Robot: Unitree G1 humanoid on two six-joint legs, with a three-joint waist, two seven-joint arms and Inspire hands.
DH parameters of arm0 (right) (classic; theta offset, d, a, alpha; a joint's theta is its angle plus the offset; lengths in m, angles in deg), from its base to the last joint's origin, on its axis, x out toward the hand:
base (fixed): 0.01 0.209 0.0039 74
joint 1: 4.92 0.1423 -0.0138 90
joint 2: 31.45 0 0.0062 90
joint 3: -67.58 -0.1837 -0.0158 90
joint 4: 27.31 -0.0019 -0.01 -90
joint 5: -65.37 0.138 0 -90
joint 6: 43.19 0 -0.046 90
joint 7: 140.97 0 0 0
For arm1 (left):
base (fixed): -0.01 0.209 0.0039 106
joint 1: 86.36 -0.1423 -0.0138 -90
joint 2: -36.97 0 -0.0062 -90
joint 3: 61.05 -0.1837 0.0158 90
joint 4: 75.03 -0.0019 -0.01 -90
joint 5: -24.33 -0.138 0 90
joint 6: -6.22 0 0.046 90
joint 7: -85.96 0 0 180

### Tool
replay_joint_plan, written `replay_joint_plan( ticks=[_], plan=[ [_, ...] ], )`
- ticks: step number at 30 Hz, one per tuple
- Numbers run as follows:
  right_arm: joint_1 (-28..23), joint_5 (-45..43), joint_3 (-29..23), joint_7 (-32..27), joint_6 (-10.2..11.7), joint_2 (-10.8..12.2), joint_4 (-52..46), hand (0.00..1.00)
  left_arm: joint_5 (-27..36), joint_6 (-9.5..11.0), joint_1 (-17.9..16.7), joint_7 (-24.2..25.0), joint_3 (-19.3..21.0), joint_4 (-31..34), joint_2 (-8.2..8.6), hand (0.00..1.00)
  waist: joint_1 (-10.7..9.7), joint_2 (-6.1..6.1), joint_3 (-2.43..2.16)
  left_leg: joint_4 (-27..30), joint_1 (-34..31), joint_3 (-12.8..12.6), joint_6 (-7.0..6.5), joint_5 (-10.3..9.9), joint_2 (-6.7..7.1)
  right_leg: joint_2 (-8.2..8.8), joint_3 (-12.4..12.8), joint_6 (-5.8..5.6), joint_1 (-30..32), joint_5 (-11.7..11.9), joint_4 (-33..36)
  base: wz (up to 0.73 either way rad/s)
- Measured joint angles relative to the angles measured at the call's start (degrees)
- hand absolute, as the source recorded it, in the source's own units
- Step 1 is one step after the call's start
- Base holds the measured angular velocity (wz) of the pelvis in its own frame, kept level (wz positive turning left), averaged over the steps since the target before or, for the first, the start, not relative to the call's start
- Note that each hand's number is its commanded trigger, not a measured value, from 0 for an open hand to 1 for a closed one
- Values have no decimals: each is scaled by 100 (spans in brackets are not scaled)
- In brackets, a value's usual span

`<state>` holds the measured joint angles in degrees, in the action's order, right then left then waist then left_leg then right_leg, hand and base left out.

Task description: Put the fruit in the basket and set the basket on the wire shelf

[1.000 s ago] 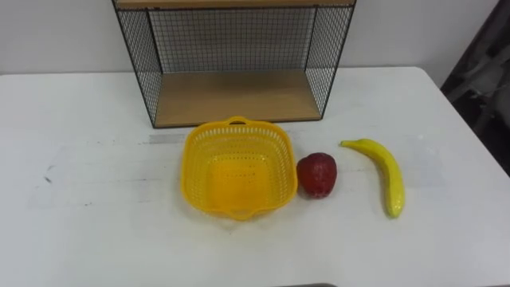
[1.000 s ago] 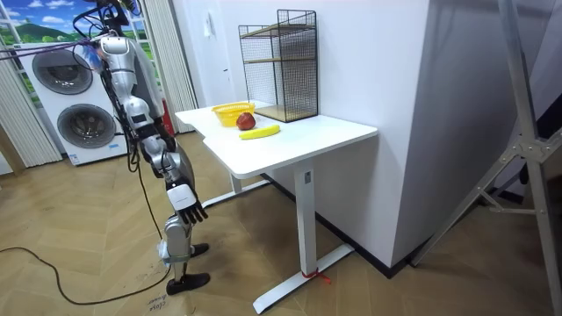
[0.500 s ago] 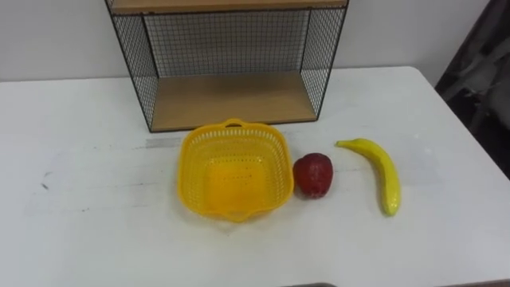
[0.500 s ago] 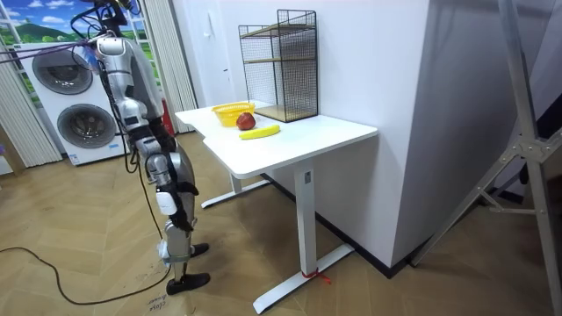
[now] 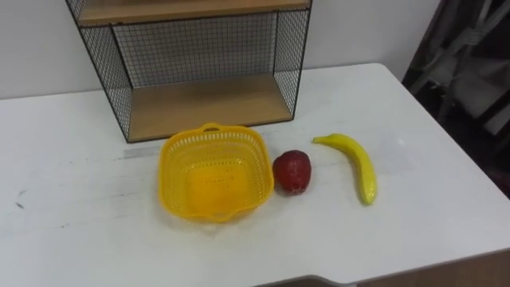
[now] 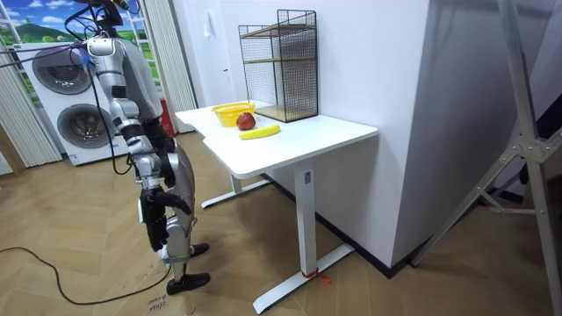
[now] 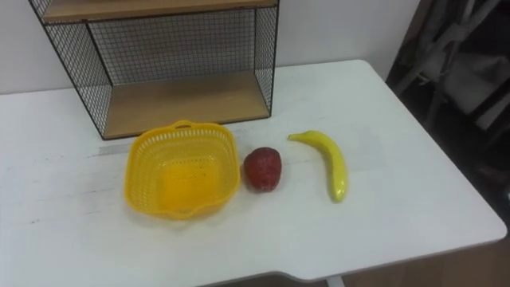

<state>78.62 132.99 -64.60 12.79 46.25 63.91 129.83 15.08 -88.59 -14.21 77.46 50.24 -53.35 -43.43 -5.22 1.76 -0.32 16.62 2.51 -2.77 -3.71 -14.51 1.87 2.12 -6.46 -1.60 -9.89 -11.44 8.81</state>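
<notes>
Room view: the robot stands at the end of the table (image 6: 307, 132) on the room view's left. Its head and trunk are now further toward the room view's left than a second ago. The right hand (image 6: 153, 215), held forward of the thigh a second ago, swings back and now hangs close against the legs. It appears to be turned inward, though detail there is poor.

Eye views: the whole scene sits further left, and the table's near right corner comes into frame. This is a shift of the head camera, not of the items.
</notes>
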Motion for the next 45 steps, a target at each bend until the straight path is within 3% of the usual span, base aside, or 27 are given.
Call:
replay_joint_plan(
  ticks=[3, 10, 15, 19, 26, 31, 35, 37, 45],
  plan=[
    [112, 2, -188, -573, 127, -51, -552, 0, 16, -1, -48, 1, -3, 140, -34, 0, -65, 57, -18, -28, 15, -6, 0, 11, 47, 5, -2, -4, -8, -13, 5, 0],
    [273, -470, -185, -1844, 431, -141, -2584, 0, 0, 69, -41, 15, -35, 442, -69, 0, -64, 135, -7, -124, -39, -10, -10, 30, 78, 27, -5, -19, 118, -24, 4, 0],
    [308, -2439, 230, -2408, 633, -184, -4680, 0, -57, 153, -24, 16, -259, 458, -90, 0, 52, 135, 35, -180, -99, -7, -10, 35, 71, 20, 10, -19, 225, -23, 96, -1],
    [373, -3312, 727, -2554, 733, -315, -5635, 0, -54, 223, -29, 23, -599, 455, -130, 0, 193, 159, 50, -186, -168, -12, -10, 36, 68, 17, 3, -19, 304, -22, 96, 0],
    [511, -3874, 1487, -2087, 805, -350, -6347, 0, -199, 290, -25, 35, -700, 447, -131, 0, 434, 148, 56, -197, -197, 15, -10, 36, 69, 20, -6, -19, 325, -22, 95, 2],
    [596, -4128, 1650, -1491, 803, -473, -6776, 0, -523, 291, -14, 142, -690, 451, -95, 0, 531, 132, 50, -234, -197, 63, -7, 39, 69, 21, -32, -19, 340, -22, 88, 1],
    [653, -4540, 2083, -1135, 803, -900, -6917, 0, -540, 298, -16, 134, -793, 478, -95, 0, 579, 141, 47, -188, -179, 106, -8, 48, 73, 32, -173, -20, 299, -22, 87, 8],
    [654, -4668, 2279, -912, 803, -965, -7019, 0, -542, 325, -9, 135, -817, 481, -97, 0, 621, 157, 47, -186, -169, 105, -6, 63, 74, 33, -171, -20, 292, -22, 85, 4],
    [656, -5128, 3100, 455, 790, -999, -7008, 0, -498, 350, 78, 157, -1211, 400, -148, 0, 713, 274, 130, -209, -206, 137, 6, 105, 45, 40, -217, -19, 258, -21, 84, 6]
  ],
)
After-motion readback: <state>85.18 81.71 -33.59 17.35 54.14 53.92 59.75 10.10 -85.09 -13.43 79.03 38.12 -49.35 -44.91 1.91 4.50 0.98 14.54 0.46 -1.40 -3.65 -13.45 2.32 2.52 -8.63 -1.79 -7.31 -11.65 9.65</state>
